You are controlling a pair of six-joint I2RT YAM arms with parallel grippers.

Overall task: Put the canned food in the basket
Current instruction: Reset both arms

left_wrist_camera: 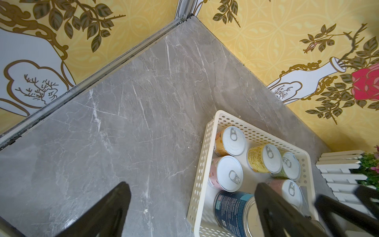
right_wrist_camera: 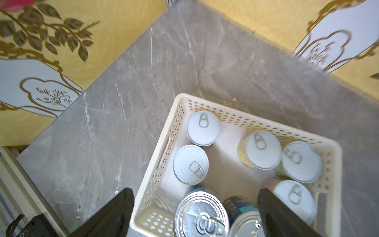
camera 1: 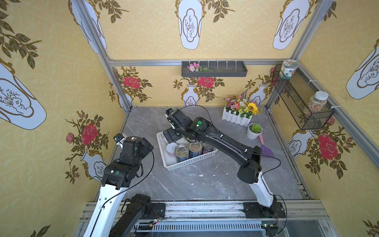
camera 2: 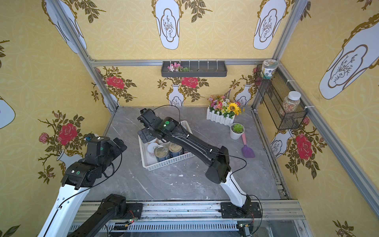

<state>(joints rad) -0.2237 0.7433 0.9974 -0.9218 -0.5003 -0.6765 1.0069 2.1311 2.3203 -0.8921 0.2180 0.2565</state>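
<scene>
The white perforated basket (camera 1: 192, 162) (camera 2: 168, 162) (left_wrist_camera: 202, 164) (right_wrist_camera: 164, 147) stands mid-table and holds several tins of the canned food. Two dark blue tins with silver lids (camera 1: 181, 151) (right_wrist_camera: 202, 215) stand at its near end. White-lidded tins (right_wrist_camera: 203, 127) (left_wrist_camera: 227, 173) fill the rest, pink, yellow and green among them. My right gripper (camera 1: 172, 139) (right_wrist_camera: 195, 197) hangs open above the basket's near end. Its fingers stand wide apart and clear of the silver-lidded tin below. My left gripper (camera 1: 148, 146) (left_wrist_camera: 192, 188) is open and empty, raised to the left of the basket.
A white picket planter with flowers (camera 1: 238, 117) stands at the back right. In front of it are a white pot with a succulent (camera 1: 254, 131) and a purple spatula (camera 1: 266, 149). A black wire basket (camera 1: 301, 98) with jars hangs on the right wall, a grey tray (camera 1: 214, 68) on the back wall.
</scene>
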